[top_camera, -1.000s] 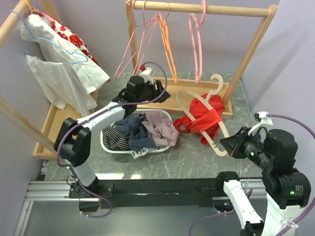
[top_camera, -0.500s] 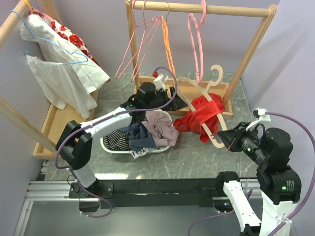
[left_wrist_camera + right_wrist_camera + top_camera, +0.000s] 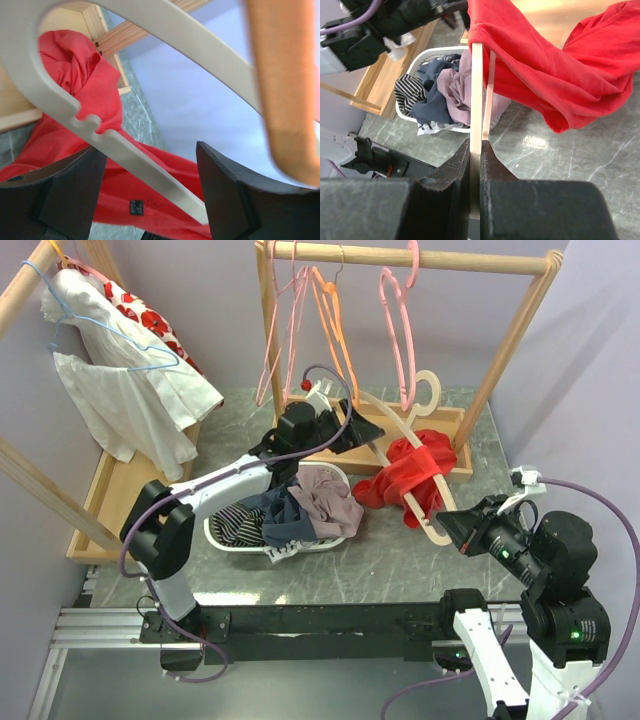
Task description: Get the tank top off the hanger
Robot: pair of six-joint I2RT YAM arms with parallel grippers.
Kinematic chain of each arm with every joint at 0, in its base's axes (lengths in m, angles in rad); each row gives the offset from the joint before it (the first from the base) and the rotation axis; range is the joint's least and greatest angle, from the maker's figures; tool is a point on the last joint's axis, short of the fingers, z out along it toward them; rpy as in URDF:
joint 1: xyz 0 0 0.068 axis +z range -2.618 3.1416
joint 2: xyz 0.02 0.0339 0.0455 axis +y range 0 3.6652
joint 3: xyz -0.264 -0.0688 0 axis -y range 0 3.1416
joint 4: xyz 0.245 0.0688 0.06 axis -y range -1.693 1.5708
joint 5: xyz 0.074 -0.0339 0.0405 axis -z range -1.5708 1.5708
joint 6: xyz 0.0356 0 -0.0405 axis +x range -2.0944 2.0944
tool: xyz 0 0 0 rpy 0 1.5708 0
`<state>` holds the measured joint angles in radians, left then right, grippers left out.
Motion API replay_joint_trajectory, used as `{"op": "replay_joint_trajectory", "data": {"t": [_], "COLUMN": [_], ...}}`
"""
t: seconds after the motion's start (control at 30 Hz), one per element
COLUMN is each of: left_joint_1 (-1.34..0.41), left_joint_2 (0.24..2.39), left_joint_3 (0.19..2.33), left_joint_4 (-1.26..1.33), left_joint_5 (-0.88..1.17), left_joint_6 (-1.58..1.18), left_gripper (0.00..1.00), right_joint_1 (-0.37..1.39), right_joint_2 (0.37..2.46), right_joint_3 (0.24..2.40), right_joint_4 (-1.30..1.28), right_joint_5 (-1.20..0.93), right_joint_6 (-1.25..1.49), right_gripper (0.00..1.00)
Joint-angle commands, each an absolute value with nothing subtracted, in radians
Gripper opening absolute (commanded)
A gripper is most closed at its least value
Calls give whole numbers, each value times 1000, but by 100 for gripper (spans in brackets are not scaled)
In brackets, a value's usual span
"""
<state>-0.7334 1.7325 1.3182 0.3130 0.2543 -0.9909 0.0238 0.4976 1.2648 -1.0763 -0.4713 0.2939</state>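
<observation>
Just right of the basket [image 3: 437, 49], the red tank top [image 3: 410, 470] bunches on the hanger [image 3: 135, 156], whose lower end the right tool [image 3: 476, 150] pinches. The left tool [image 3: 150, 190] gapes empty astride the hanger, poised to grip it. Next it must close on the hanger, and the right tool let go.

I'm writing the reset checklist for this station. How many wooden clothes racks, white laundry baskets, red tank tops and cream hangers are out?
Wooden clothes racks: 2, the left rack and the back rack
White laundry basket: 1
Red tank top: 1
Cream hanger: 1
Total: 5
</observation>
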Motion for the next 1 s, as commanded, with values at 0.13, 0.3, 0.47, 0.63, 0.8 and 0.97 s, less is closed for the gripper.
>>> {"op": "replay_joint_trajectory", "data": {"t": [0.13, 0.3, 0.47, 0.63, 0.8, 0.97], "left_joint_1": [-736, -741, -744, -744, -744, -744], "left_joint_2": [1802, 1787, 1782, 1787, 1778, 1767], "left_joint_3": [1390, 1382, 1384, 1378, 1361, 1344], "left_joint_4": [330, 298, 276, 267, 261, 267], "left_joint_5": [213, 187, 187, 193, 179, 172], "left_joint_6": [-1023, -999, -985, -991, -973, -962], "left_gripper": [39, 26, 12, 1, 1, 1], "right_joint_1": [26, 26, 26, 25, 25, 25], "right_joint_2": [474, 476, 483, 480, 483, 532], "right_joint_3": [1250, 1232, 1224, 1241, 1275, 1249], "right_joint_4": [-1008, -991, -992, -989, -979, -1005], "right_joint_5": [-540, -557, -563, -508, -419, -434], "right_joint_6": [259, 259, 258, 262, 265, 268], "right_gripper": [0, 0, 16, 38, 47, 45]}}
